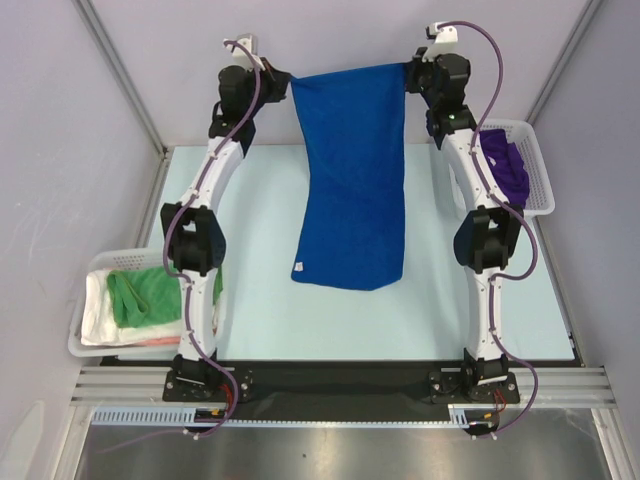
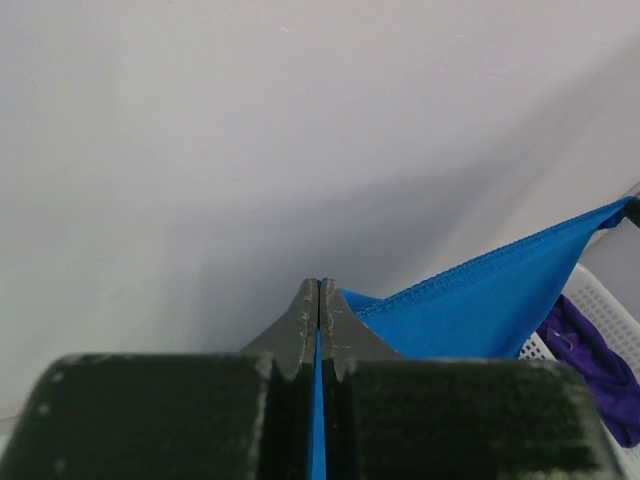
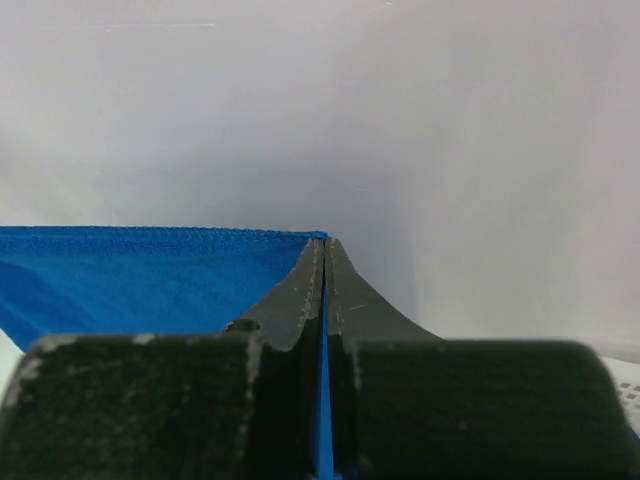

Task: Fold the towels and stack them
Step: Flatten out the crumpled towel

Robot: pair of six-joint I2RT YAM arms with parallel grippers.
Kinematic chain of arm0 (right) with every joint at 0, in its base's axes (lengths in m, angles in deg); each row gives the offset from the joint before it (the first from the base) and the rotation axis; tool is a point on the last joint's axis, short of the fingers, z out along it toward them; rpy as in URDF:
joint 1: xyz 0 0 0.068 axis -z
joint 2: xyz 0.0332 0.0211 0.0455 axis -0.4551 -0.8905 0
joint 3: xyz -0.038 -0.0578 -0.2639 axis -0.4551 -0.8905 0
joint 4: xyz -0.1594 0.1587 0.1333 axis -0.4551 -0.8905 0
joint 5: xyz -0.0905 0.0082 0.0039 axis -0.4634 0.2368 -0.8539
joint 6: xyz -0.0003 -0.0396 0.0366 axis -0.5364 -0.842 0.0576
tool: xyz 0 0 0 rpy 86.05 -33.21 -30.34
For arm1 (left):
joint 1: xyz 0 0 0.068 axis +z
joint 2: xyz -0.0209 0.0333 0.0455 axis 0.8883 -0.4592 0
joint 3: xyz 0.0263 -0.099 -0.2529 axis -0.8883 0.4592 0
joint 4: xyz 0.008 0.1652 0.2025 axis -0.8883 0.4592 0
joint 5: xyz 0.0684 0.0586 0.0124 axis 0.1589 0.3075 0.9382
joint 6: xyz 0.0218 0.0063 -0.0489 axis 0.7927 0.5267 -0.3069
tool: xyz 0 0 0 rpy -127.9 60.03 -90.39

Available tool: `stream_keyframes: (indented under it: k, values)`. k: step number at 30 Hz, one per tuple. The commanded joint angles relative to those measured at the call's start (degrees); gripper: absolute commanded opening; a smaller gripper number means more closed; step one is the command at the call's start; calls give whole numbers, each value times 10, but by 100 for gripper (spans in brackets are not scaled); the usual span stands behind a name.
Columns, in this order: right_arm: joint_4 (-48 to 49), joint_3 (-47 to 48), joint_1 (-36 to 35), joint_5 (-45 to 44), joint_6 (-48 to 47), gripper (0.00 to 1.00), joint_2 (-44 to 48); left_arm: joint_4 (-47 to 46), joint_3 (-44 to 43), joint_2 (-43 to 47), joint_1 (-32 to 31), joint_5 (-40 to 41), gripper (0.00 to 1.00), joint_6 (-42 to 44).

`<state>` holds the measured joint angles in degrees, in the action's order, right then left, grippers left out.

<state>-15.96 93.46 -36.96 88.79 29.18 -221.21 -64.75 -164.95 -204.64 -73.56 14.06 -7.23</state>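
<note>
A blue towel (image 1: 352, 180) hangs stretched between my two grippers, held high at the far end of the table, its lower part lying on the table. My left gripper (image 1: 283, 80) is shut on the towel's top left corner; in the left wrist view the gripper (image 2: 319, 290) pinches the blue towel (image 2: 470, 310). My right gripper (image 1: 410, 68) is shut on the top right corner; in the right wrist view the gripper (image 3: 323, 250) holds the blue towel (image 3: 140, 275) by its hemmed edge.
A white basket (image 1: 535, 170) at the right holds purple towels (image 1: 505, 165), which also show in the left wrist view (image 2: 590, 365). A white basket (image 1: 90, 310) at the left holds a green towel (image 1: 150, 295) over white cloth. Walls enclose the table.
</note>
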Motion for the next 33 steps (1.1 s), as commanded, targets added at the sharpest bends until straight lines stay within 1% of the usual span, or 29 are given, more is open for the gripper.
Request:
stream_keyframes:
  k: [1,5,12,16,21,25,31,32,33]
  values:
    - [47,40,26,-38,0,0,-12,-53,-25,-5,4,37,0,6]
    - [44,84,36,-39,0,0,-34,-63,-32,-9,3,46,0,8]
    - [70,90,41,-40,6,0,-42,-78,-26,-2,2,72,0,11]
    - [85,94,40,-49,6,0,-50,-111,-29,-12,1,86,0,13]
    - [108,108,44,-51,11,0,-69,-140,-65,-40,-4,100,0,12]
    - [126,107,44,-51,13,0,-79,-186,-63,-56,-5,119,0,12]
    - [150,112,44,-51,22,0,-100,-224,-69,-74,-6,133,0,19]
    - [161,113,43,-51,24,0,-101,-228,-76,-81,-5,156,0,21]
    - [162,120,43,-51,26,0,-108,-228,-82,-85,-5,158,0,22]
